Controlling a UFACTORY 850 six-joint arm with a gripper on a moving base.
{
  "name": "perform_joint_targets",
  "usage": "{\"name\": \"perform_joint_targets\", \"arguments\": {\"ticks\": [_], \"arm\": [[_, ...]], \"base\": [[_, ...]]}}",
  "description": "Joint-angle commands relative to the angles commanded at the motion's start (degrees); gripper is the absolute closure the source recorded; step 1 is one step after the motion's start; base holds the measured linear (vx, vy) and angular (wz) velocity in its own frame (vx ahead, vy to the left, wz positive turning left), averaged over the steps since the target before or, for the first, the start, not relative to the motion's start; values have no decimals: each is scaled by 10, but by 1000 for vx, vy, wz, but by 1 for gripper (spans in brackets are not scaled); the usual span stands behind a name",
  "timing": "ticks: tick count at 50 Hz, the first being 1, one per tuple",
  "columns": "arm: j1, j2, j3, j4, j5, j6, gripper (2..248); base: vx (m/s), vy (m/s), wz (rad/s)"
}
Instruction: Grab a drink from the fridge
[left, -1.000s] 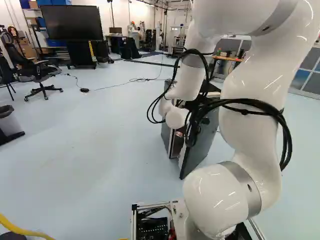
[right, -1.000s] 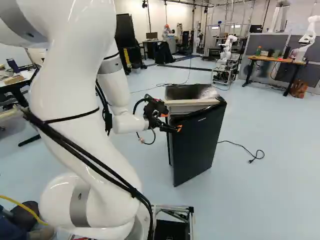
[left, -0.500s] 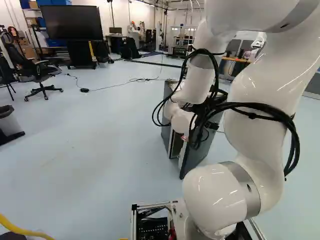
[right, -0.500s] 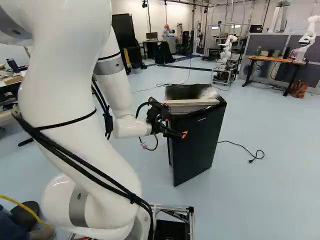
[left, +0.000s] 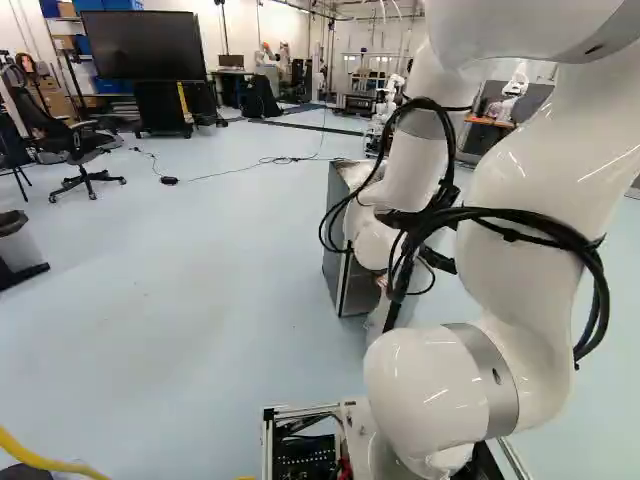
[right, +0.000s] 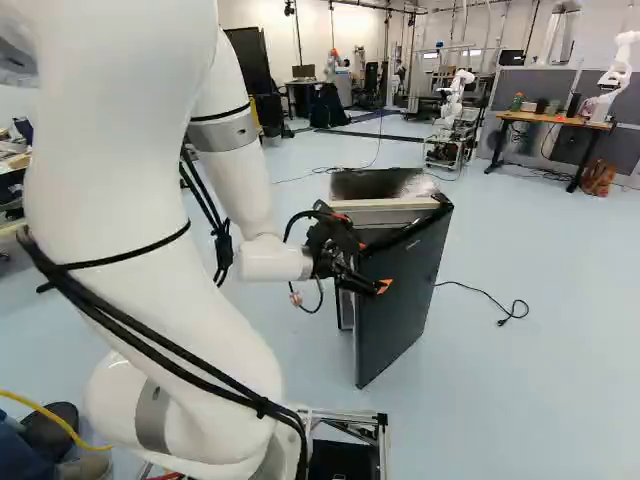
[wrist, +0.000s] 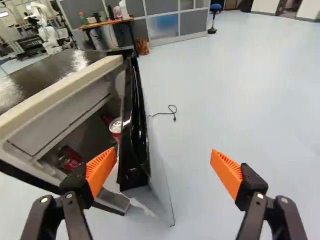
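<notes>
The drinks are inside the fridge (wrist: 62, 96), off the inner-finger side of the end effector (wrist: 163, 152): a red item (wrist: 70, 160), can or bottle, low in the opening, then a red can (wrist: 116, 126) ahead, close behind the door (right: 405, 300). Neither is held. The end effector is released, its fingers spread wide, one on the fridge side of the door, the other out over the floor, with the door's edge between them. The loose connector (right: 295, 299) hanging beneath the wrist could snag on the cabinet if the arm reaches in from here. The inner finger stands very near the door's inner side, though I cannot tell whether it touches; if it pulls outward without enough depth, it may slip off the edge and leave the door half open. A hard or jerky swing could topple the can, if it rides on the door. The outer finger, well apart from the door's face, could strike it if the wrist turns or the grip closes too soon. Against a second ago, the end effector has moved outward and nearer the base, the cabinet beside it has stayed put, and the door's lower corner has swung out from it, so the gap is wider; the base has not moved.
</notes>
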Motion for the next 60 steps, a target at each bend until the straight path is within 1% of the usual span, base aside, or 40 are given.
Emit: {"name": "perform_joint_targets", "arguments": {"ticks": [19,31,46,60], "arm": [[-48,10,12,39,0,0,3],[-83,10,12,62,0,0,3],[-132,-3,-4,75,0,0,3],[-174,-30,-37,76,0,0,3]], "base": [[0,0,0],[0,0,0],[0,0,0],[0,0,0]]}}
